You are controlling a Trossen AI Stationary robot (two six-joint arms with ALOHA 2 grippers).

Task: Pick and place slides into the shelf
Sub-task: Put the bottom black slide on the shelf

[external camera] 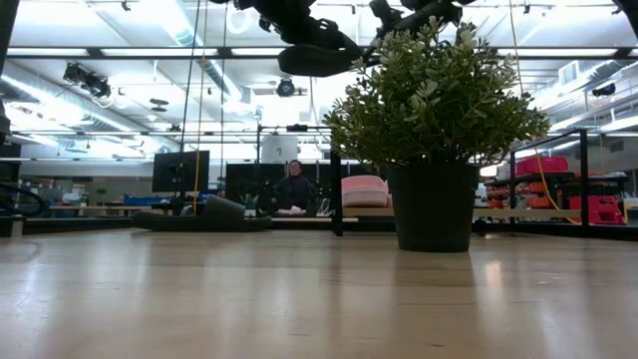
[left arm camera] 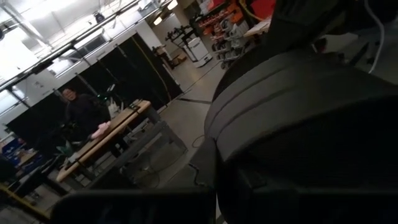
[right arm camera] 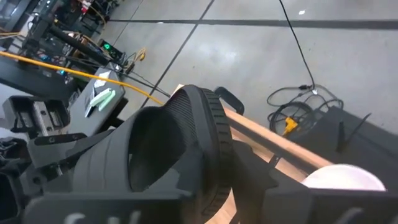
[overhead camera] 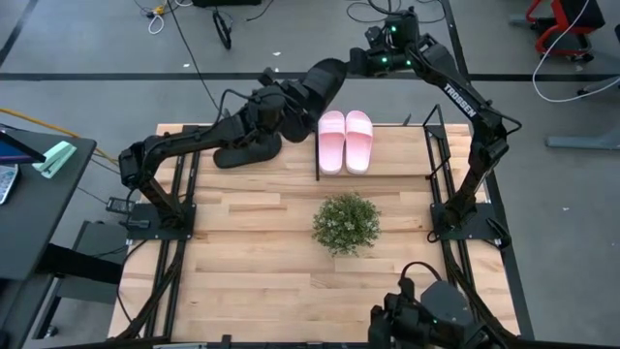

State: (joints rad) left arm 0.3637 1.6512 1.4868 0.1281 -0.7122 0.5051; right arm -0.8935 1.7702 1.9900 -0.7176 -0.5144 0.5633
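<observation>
One black slide [overhead camera: 323, 82] hangs in the air above the table's far edge, between both grippers; the low view shows it high up [external camera: 319, 62]. My left gripper [overhead camera: 291, 102] is shut on it from the left. My right gripper [overhead camera: 347, 66] reaches it from the far right, and its fingers are closing on the slide's rim [right arm camera: 214, 168]. A second black slide [overhead camera: 247, 150] lies sole down at the far left. Two pink slides [overhead camera: 344, 141] lie side by side, soles down, in the shelf [overhead camera: 427, 145]. My left gripper holds the raised black slide [left arm camera: 298, 124] with its fingers about level, coming from the table's left. The slide fills the wrist view and hides the place of contact. The slide is lifted clear of table and shelf. My right gripper is closing on the slide's sole edge [right arm camera: 217, 180] beside the wide strap [right arm camera: 155, 149], one finger on each side. It comes slanting down from the far right. The slide stays in the air.
A small green potted plant [overhead camera: 346, 223] stands in the middle of the wooden table, in front of the shelf. The shelf's black posts [external camera: 583, 170] rise along the far edge. A person sits in the room beyond the table.
</observation>
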